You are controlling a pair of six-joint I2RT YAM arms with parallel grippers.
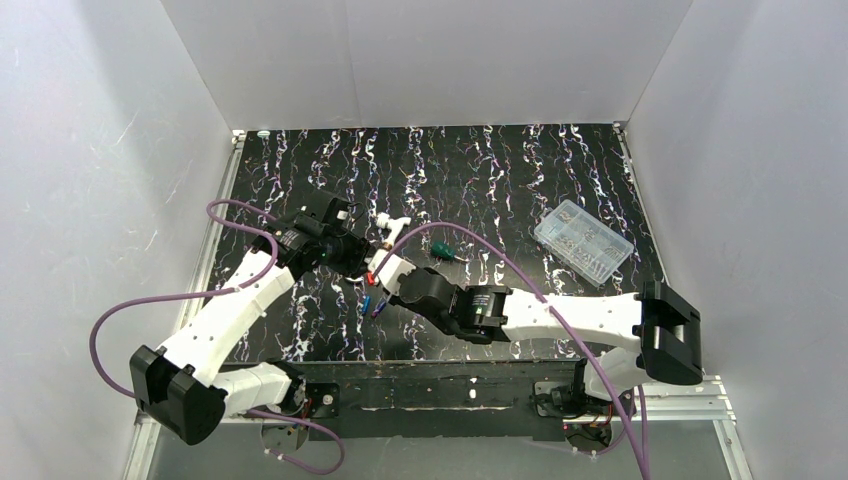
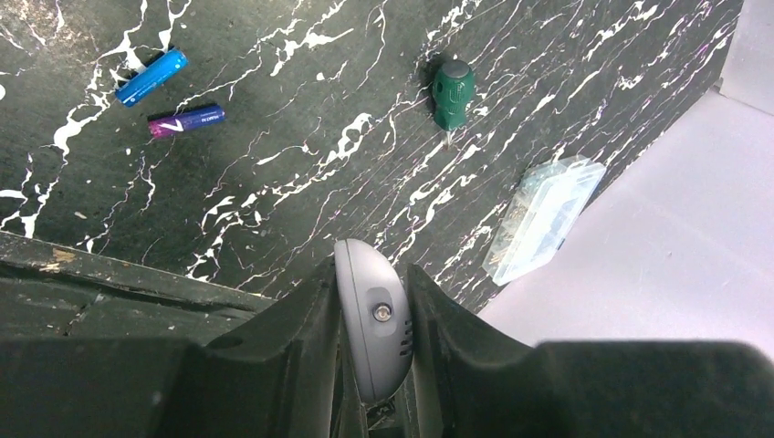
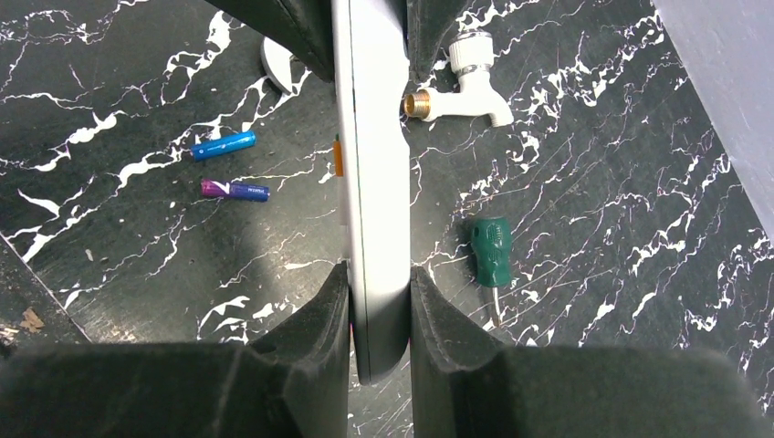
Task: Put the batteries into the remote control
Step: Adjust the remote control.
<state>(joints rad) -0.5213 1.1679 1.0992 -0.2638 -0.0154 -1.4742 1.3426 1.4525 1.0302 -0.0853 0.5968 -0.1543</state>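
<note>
Remote control pinched edge-on between both hands: right hand clamps one end, left hand the other. Blue battery and purple battery lie loose on the counter, nine o'clock of the remote in the right wrist view (nothing loaded yet, I'd say).

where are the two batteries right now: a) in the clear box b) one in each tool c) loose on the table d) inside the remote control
C: the blue battery and the purple battery lie loose on the table, off to the side of the remote control, which the left tool and the right tool clamp at opposite ends.
</note>
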